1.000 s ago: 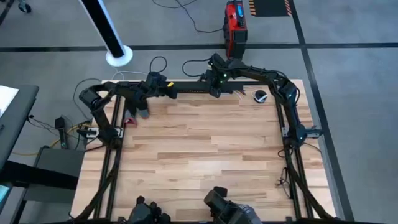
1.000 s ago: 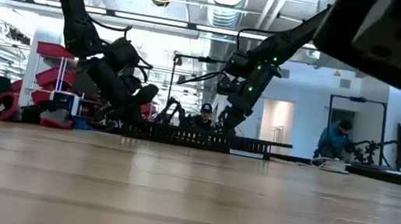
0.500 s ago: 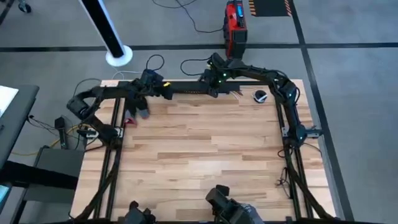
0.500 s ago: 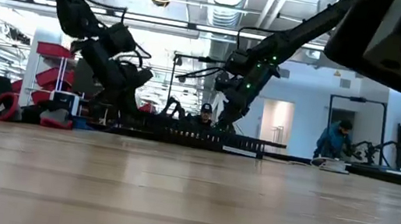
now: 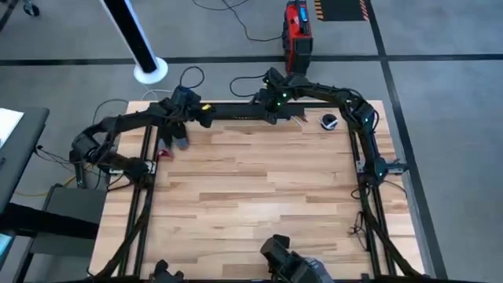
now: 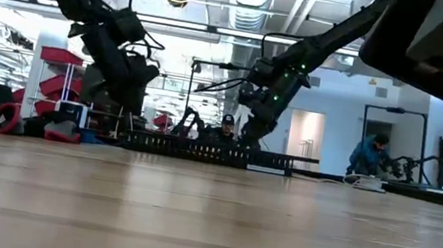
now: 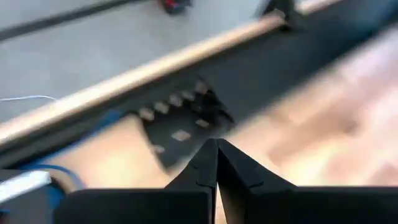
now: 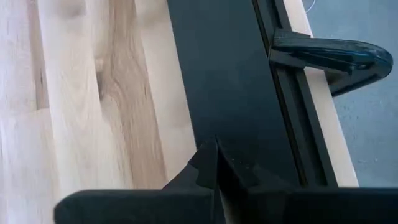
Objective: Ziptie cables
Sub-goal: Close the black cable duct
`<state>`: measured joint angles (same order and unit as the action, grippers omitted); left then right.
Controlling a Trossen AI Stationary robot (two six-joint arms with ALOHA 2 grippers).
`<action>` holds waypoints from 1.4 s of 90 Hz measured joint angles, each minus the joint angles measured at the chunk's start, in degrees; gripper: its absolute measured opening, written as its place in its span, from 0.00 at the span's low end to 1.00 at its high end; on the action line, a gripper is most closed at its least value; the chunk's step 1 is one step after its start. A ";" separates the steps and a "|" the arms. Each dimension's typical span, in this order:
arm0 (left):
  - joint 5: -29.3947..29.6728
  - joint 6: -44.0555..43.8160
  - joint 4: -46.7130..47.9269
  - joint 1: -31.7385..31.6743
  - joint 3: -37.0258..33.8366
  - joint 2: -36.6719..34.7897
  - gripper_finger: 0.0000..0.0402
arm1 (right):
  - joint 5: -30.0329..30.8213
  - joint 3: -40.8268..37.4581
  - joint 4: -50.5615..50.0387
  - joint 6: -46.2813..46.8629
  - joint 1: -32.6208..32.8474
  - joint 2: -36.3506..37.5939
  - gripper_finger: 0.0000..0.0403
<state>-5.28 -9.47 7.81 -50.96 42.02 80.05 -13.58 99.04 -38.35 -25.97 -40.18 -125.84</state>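
**Both grippers at the far edge, over the black channel**

Taking the high view as a clock face with twelve at the table's far edge, the left gripper (image 5: 206, 119) sits at about eleven o'clock, at the left end of the long black comb-slotted plastic channel (image 5: 250, 112) that lies along that edge. In the left wrist view its two dark fingers (image 7: 205, 163) are pressed together tip to tip with nothing between them, and the slotted end of the channel (image 7: 180, 124) shows blurred just beyond them. In the low view this gripper (image 6: 126, 93) hangs just above the channel's left end (image 6: 150, 141).

The light wooden plank tabletop (image 5: 251, 189) carries a small red object (image 5: 164, 154) at about ten o'clock, near the left arm's frame.

The right gripper (image 5: 271, 116) is at about twelve o'clock, on the middle of the channel. The right wrist view shows its fingers (image 8: 208, 163) closed against each other, their tips touching the flat black rigid strip (image 8: 224, 87) that lies beside a slim black rail near the table's edge.

A small round black and white object (image 5: 329, 121) lies at about one o'clock, just beyond the channel's right end.

Of the cables, thin pale wires show on the table at the channel's right end, by the right gripper; loose thin wires (image 5: 191, 79) also lie on the grey floor past the far edge, near eleven o'clock.
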 joint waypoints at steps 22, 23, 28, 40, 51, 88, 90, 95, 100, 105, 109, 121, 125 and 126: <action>-0.39 0.63 2.08 2.16 -0.07 4.65 0.00 | -0.03 -0.04 0.67 -0.05 0.01 0.00 0.00; -0.23 0.46 1.51 2.16 -0.07 5.00 0.00 | -0.03 -0.04 0.71 -0.05 0.01 0.00 0.00; 0.88 -0.35 -1.60 2.11 -0.07 6.69 0.00 | -0.01 -0.04 0.80 -0.20 0.06 0.00 0.00; 3.13 -2.30 -6.90 0.49 -0.07 10.11 0.00 | -0.04 -0.04 0.89 -0.36 0.06 -0.02 0.00; 3.19 -3.05 -8.54 -0.99 -0.07 13.00 0.00 | -0.13 -0.04 1.00 -0.49 0.04 -0.04 0.00; -0.37 -3.90 -13.22 -4.41 -0.22 16.57 0.00 | -2.70 -0.17 5.89 -2.56 0.37 -0.26 0.00; -0.61 -3.84 -13.24 -4.59 -0.22 16.58 0.00 | -2.76 -0.17 6.12 -2.91 0.47 -0.26 0.00; -1.04 -3.79 -13.24 -4.93 -0.22 16.59 0.00 | -2.76 -0.23 6.86 -3.45 0.64 0.06 0.00; -1.51 -3.70 -13.39 -5.17 -0.22 16.60 0.00 | -2.87 -0.27 7.00 -3.77 0.85 0.71 0.00; -1.60 -3.56 -13.54 -5.21 -0.22 16.63 0.00 | -3.02 0.30 6.69 -4.07 1.06 1.30 0.00; -1.53 -3.14 -13.57 -5.21 -0.22 16.65 0.00 | -3.01 0.73 6.71 -4.08 1.28 1.95 0.00; -1.33 -2.80 -13.59 -5.21 -0.22 16.63 0.00 | -2.81 1.16 4.86 -4.06 1.24 2.75 0.00; -1.32 -2.65 -13.59 -5.21 -0.22 16.63 0.00 | -1.92 1.16 3.62 -3.96 1.01 2.75 0.00; -1.34 -2.60 -13.59 -5.22 -0.22 16.63 0.00 | -1.54 1.16 3.19 -3.90 0.92 2.75 0.00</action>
<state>-6.62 -12.08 -5.78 -56.17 41.80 96.68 -15.11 100.20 -35.15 -29.87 -39.26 -123.09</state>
